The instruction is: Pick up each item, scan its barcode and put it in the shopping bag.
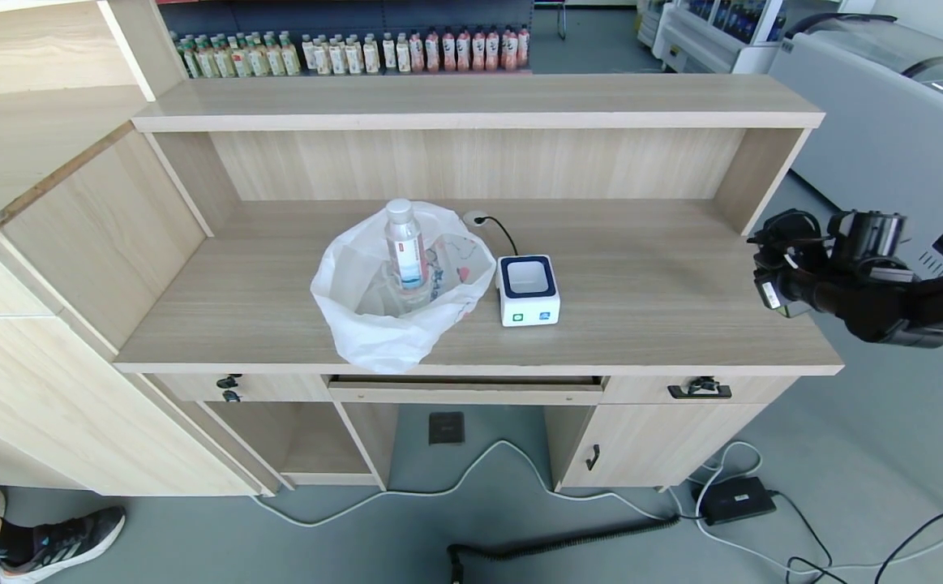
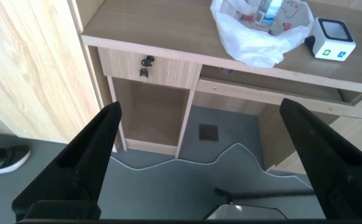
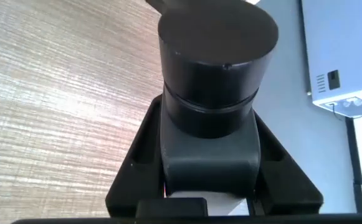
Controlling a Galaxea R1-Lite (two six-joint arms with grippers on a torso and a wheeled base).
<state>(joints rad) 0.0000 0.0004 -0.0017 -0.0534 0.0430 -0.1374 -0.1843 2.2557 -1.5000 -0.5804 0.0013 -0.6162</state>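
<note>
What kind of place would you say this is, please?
Most likely a small shop's checkout: a barcode scanner sits on the wooden counter beside a shopping bag holding a bottle. Rows of bottled drinks line the shelf behind, and a freezer stands to the right.

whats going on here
A bottle already stands in the white shopping bag on the counter, next to the scanner. The right hand is at the counter's right end; whether it holds anything is unclear. The left hand is open and empty, low in front of the counter.
</note>
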